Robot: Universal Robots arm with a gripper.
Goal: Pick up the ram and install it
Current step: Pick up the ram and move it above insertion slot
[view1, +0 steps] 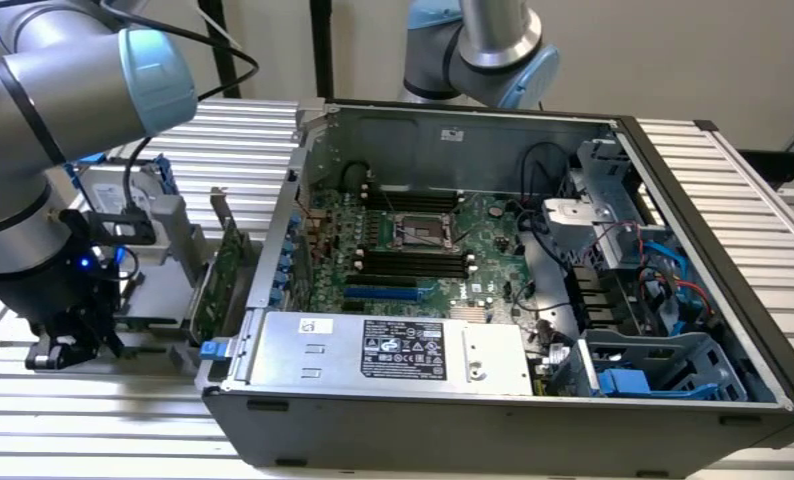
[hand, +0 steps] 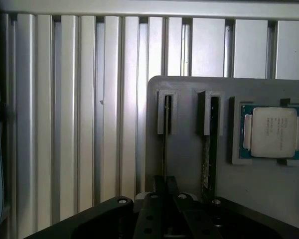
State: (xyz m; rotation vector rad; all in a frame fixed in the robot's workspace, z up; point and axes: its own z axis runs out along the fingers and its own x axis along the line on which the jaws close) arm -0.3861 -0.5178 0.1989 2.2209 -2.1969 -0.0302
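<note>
Pincer (hand: pixel 165 191) downward, at the ram (hand: pixel 165 144)

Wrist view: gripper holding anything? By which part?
Cannot tell. The gripper sits at about the middle of a thin edge-on stick in the grey slotted holder; contact is hidden.

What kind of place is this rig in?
Probably a robotics lab bench for PC assembly: an open computer case with its motherboard on a slatted aluminium table, a robot arm beside it, and a grey parts fixture holding a CPU.
</note>
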